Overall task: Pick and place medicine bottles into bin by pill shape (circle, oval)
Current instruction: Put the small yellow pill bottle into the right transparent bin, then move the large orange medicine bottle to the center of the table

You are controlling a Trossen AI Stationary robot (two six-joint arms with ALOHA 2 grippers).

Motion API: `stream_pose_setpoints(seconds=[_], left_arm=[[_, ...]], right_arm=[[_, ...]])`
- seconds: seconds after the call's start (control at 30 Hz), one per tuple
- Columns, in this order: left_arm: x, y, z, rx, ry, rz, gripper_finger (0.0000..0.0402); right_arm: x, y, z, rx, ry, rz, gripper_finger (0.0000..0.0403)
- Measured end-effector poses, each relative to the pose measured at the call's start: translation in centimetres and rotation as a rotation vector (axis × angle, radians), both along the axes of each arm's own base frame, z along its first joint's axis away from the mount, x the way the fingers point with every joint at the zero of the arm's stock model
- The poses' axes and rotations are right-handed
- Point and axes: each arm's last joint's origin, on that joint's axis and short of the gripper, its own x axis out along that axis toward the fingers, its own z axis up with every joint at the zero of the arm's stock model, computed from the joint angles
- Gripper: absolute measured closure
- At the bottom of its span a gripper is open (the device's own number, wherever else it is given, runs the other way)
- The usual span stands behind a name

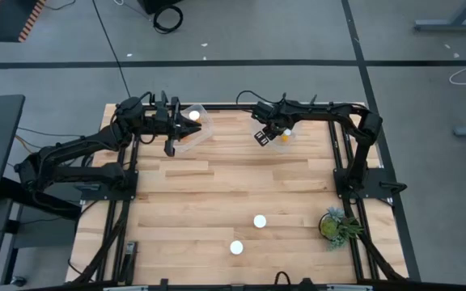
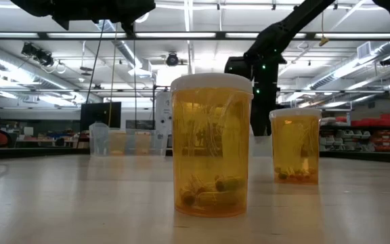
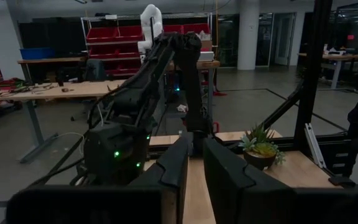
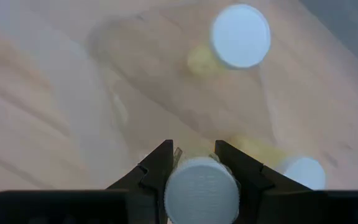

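While two medicine bottles still stand out on the open tabletop — one (image 1: 260, 221) nearer the middle, another (image 1: 235, 247) closer to the front edge, both well apart from the bins — the sorting looks more than half done, as far as can be judged. At the far end of the table (image 1: 217, 186) sit two clear bins: the left bin (image 1: 199, 129) shows a white cap inside it, and the right bin (image 1: 288, 136) shows amber and white under the arm above it. In the right wrist view, the right gripper (image 4: 194, 163) is clamped on a white-capped bottle (image 4: 201, 190), its dark fingers pressed to either side just below the cap, and it hangs over the right bin, where a capped bottle (image 4: 240, 36) stands and another (image 4: 303, 171) lies off to one side. So this bottle appears about to be dropped in. The left gripper (image 3: 194, 165) hovers near the left bin with its fingers nearly together and nothing between them — seemingly empty. By that reading, what remains is releasing the held bottle and fetching the two on the open tabletop. Exactly how many bottles each bin holds cannot be told.
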Motion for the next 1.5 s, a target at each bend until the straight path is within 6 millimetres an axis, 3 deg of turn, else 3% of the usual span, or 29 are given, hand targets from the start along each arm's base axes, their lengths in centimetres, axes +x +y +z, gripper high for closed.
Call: stream_pose_setpoints(seconds=[0.43, 0.97, 1.5], left_arm=[[0.0, 0.0, 0.0, 0.0, 0.0, 0.0, 0.0348], [0.0, 0.0, 0.0, 0.0, 0.0, 0.0, 0.034], [0.0, 0.0, 0.0, 0.0, 0.0, 0.0, 0.034]], right_arm=[[-0.5, -0.8, -1.7, 0.005, -0.092, -0.065, 0.0281], [-0.4, -0.9, -1.8, -0.006, -0.116, -0.075, 0.0238], [0.7, -1.3, 1.5, -0.007, -0.112, -0.058, 0.0177]])
